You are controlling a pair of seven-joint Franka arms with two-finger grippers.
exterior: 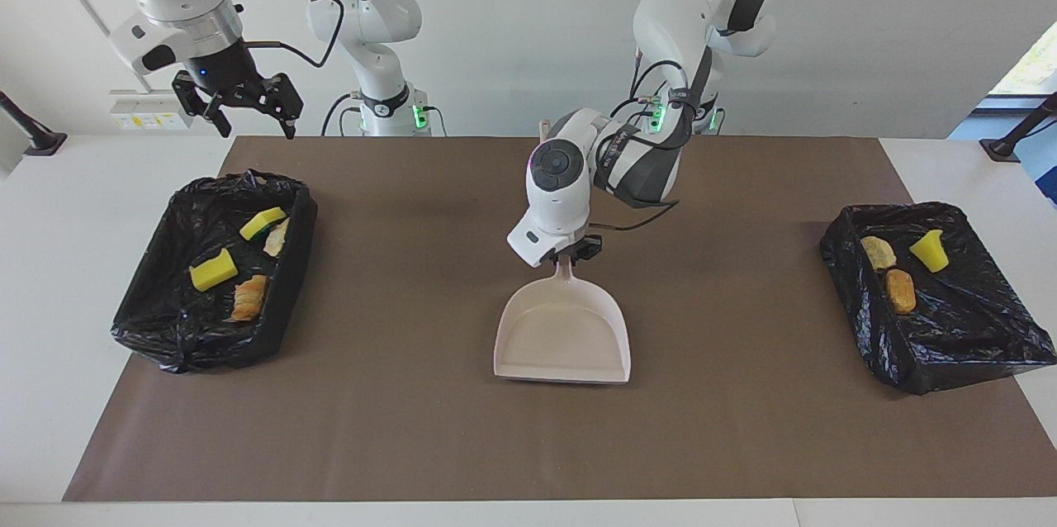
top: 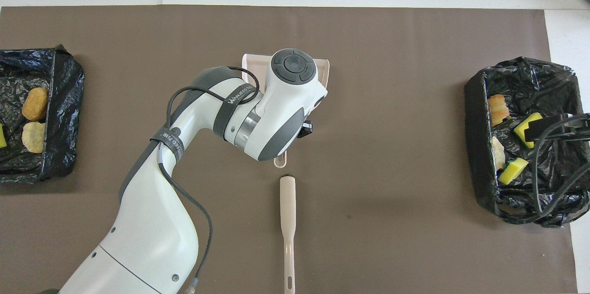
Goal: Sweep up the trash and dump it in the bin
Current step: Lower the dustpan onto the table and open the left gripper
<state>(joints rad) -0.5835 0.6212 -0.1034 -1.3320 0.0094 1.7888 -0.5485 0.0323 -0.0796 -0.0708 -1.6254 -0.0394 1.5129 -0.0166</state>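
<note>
My left gripper (exterior: 570, 256) is shut on the handle of the pinkish-beige dustpan (exterior: 561, 337), which sits empty and low on the brown mat at mid-table, its mouth turned away from the robots. In the overhead view the left wrist covers most of the dustpan (top: 249, 61). The trash lies in two black-lined bins: yellow sponges (exterior: 213, 271) and bread pieces (exterior: 249, 296) in the bin (exterior: 165, 337) at the right arm's end, two brown rolls (exterior: 900, 290) and a yellow piece (exterior: 929, 250) in the bin (exterior: 950, 362) at the left arm's end. My right gripper (exterior: 252, 118) hangs open and empty over the first bin.
The beige hand brush (top: 287, 220) lies on the mat nearer to the robots than the dustpan, bristles toward the pan's handle. The brown mat (top: 392, 77) covers most of the white table. The right arm's cables hang over its bin (top: 474, 100).
</note>
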